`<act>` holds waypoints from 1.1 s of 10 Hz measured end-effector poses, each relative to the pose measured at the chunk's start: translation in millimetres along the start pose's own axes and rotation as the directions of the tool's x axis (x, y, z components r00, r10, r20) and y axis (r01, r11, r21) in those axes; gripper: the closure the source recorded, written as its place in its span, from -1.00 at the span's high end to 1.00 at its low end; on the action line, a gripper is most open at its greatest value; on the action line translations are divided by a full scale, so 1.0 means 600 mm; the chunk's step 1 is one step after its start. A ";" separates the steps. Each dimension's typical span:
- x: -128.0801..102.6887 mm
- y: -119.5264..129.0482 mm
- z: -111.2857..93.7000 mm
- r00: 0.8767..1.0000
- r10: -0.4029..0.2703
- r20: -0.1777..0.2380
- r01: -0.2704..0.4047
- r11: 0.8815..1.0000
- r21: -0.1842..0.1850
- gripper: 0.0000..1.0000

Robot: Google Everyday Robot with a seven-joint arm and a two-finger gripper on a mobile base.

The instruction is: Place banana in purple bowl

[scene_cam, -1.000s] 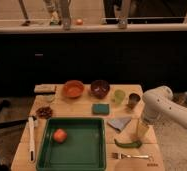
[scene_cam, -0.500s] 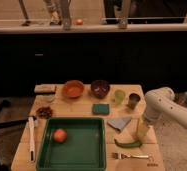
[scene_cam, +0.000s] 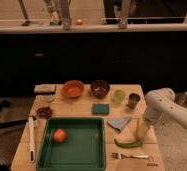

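The green tray at the counter's front holds one round red-orange fruit, near its left wall. At the back stand the orange bowl and, just right of it, the purple bowl; I can make out nothing lying in either. Further right are a light-green cup and a dark cup, contents hidden. The white arm reaches in from the right; its gripper points down at the counter's right side, just above a green vegetable, jaws spread wide, and I cannot tell whether it grips anything. The banana cannot be told apart from the pale gripper (both are yellowish there); it is well away from the purple bowl.
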 end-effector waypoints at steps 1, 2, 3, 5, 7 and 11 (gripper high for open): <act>-0.005 0.002 0.002 1.000 -0.002 0.023 0.002 1.000 -0.008 0.60; 0.000 0.000 0.002 0.998 -0.001 0.055 0.001 1.000 -0.012 0.60; 0.002 -0.001 0.001 0.997 0.001 0.080 0.000 1.000 -0.014 0.60; -0.014 0.006 -0.001 0.994 -0.013 0.104 0.015 1.000 -0.019 0.60; -0.008 0.009 0.001 0.995 -0.014 0.103 0.016 1.000 -0.023 0.60; -0.014 0.013 0.004 0.992 -0.003 0.126 0.007 0.999 -0.033 0.60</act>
